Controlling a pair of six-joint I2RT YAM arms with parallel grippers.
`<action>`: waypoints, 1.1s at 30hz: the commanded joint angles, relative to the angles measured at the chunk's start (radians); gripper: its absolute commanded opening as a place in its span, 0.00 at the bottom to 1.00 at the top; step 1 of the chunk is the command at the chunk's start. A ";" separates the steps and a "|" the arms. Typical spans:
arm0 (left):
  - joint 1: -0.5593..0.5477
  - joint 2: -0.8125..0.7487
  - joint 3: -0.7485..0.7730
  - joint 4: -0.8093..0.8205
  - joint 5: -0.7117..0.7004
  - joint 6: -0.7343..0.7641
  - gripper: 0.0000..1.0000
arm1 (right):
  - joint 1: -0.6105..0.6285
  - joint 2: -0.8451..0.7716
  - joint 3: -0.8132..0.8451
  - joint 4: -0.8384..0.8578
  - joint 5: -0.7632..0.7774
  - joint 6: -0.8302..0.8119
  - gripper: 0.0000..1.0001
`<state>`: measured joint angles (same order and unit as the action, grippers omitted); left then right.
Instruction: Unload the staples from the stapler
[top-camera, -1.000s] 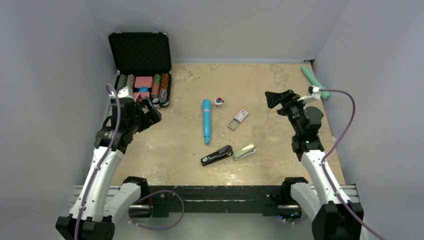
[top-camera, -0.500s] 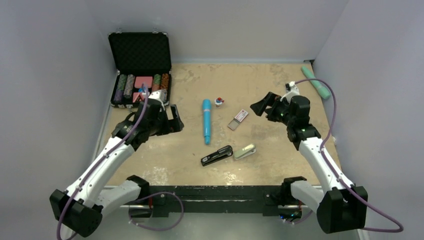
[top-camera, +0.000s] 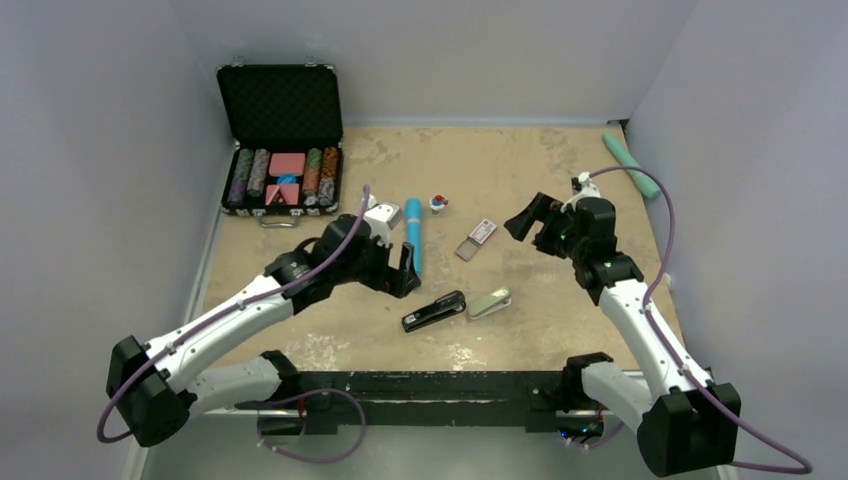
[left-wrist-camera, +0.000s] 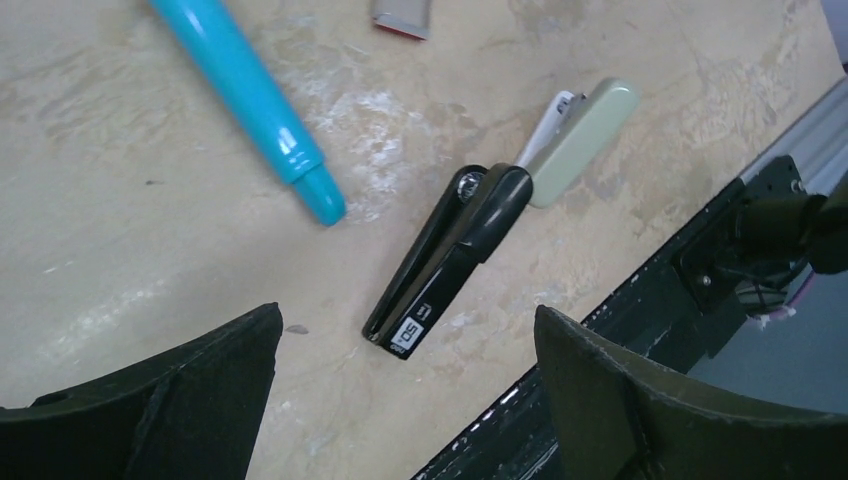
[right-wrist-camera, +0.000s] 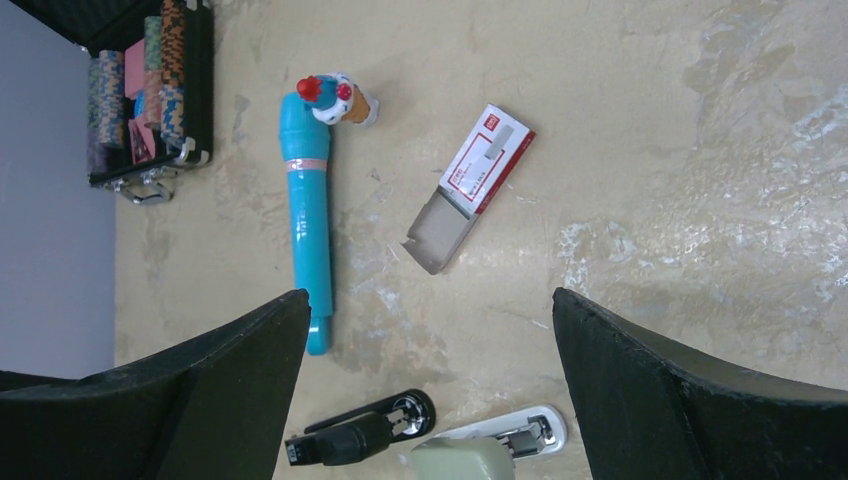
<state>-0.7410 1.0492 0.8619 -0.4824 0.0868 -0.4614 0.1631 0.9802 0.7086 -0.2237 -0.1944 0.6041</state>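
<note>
An open black case (top-camera: 282, 105) of poker chips (top-camera: 318, 176) sits at the upper left of a scuffed tan tabletop (top-camera: 500, 160). A teal cylinder (top-camera: 413, 242) lies at centre, a small red-topped figurine (top-camera: 438, 203) just beside its upper end. A green tube (top-camera: 630, 164) rests at upper right.

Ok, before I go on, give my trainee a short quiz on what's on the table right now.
1. True or false: the left hand is shut on the black stapler.
2. Which thing lies closest to the black stapler? A: the pale green stapler. B: the chip case. C: the staple box.
3. Fill in: the hand nearer the black stapler is the ___ one.

Key
1. False: it is open and holds nothing, above the stapler.
2. A.
3. Left.
</note>
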 joint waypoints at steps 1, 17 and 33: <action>-0.086 0.047 -0.032 0.210 0.052 0.099 1.00 | 0.003 -0.011 0.017 -0.017 0.009 -0.002 0.96; -0.268 0.399 0.117 0.363 0.126 0.231 1.00 | 0.003 -0.070 0.003 -0.079 0.029 0.009 0.96; -0.326 0.708 0.353 0.403 0.180 0.262 0.91 | -0.020 -0.193 0.020 -0.127 0.257 0.169 0.96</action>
<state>-1.0573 1.7210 1.1553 -0.1207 0.2314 -0.2245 0.1596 0.8345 0.7067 -0.3477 -0.0116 0.7265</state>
